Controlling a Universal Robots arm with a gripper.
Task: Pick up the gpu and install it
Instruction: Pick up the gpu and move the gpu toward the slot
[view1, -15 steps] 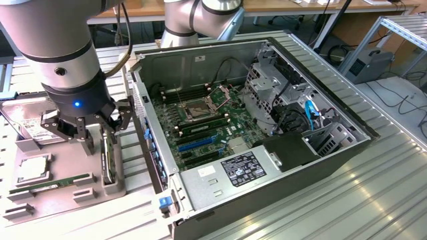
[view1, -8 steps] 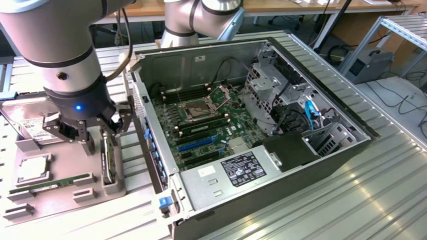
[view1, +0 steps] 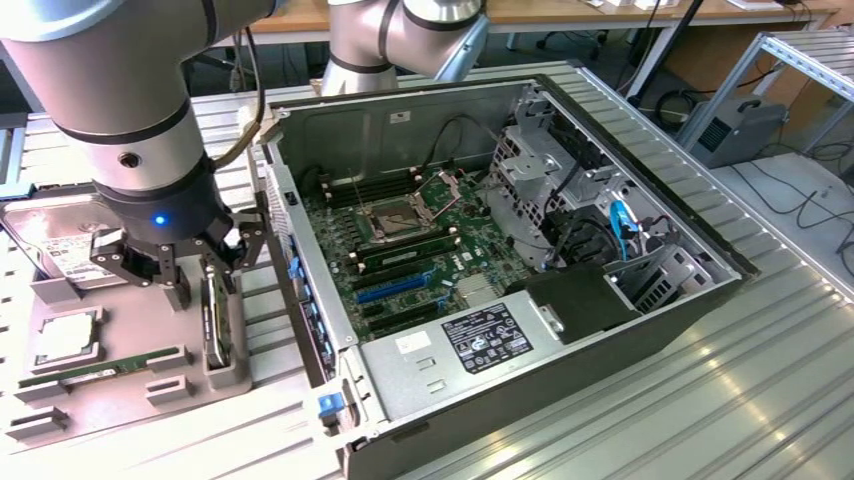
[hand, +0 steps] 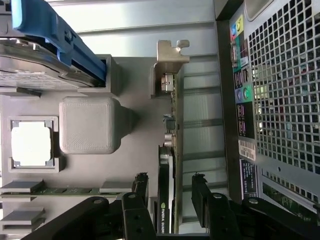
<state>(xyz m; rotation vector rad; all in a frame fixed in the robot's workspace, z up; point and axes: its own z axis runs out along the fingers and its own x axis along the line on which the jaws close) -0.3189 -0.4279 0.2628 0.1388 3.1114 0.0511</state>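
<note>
- Ribbed metal worktop (view1: 747, 400), grey tray (view1: 120, 398) beside the open pc case (view1: 400, 115). Where's the gpu (view1: 214, 320)?
- On edge in the tray slot nearest the case. Hand (view1: 198, 285) is wide, one finger either side of the card; contact, can't tell.
- Grip advice?
- Probably centre on the board, squeeze the flat faces, pull straight up out of the slot.
- Tray contents?
- Hard drive (view1: 60, 250), cpu (view1: 64, 338), memory stick (view1: 107, 365), each in its own pocket. Case holds the motherboard (view1: 414, 250).
</note>
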